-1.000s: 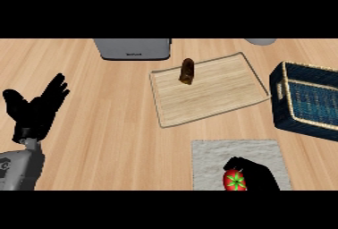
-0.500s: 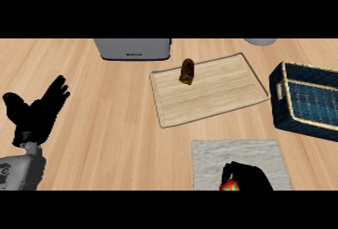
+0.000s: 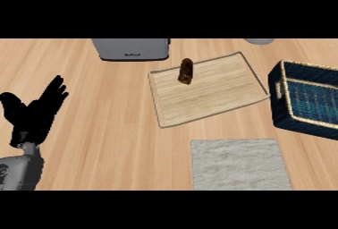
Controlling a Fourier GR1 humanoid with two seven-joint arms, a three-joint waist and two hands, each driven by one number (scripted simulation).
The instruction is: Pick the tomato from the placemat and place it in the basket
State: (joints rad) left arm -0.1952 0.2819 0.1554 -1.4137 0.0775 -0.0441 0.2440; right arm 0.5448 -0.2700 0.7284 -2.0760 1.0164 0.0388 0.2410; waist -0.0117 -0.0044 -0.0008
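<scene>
Left hand [image 3: 36, 112] spread, resting at left edge of counter [image 3: 99, 134]; right hand and tomato out of view; placemat [image 3: 239, 164] bare; basket [image 3: 309, 99] at right; tray [image 3: 210, 89] holds brown item [image 3: 186, 71].

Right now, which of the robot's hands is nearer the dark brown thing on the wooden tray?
The left hand, open, rests well off to the brown thing's left. The right hand is out of view.

Dark blue basket [image 3: 307, 99] cut off at the right edge, grey appliance [image 3: 131, 48] and a small grey object [image 3: 259, 41] clipped at the top, pale placemat [image 3: 239, 164] cropped along the bottom, left forearm [image 3: 16, 172] running out of view.
</scene>
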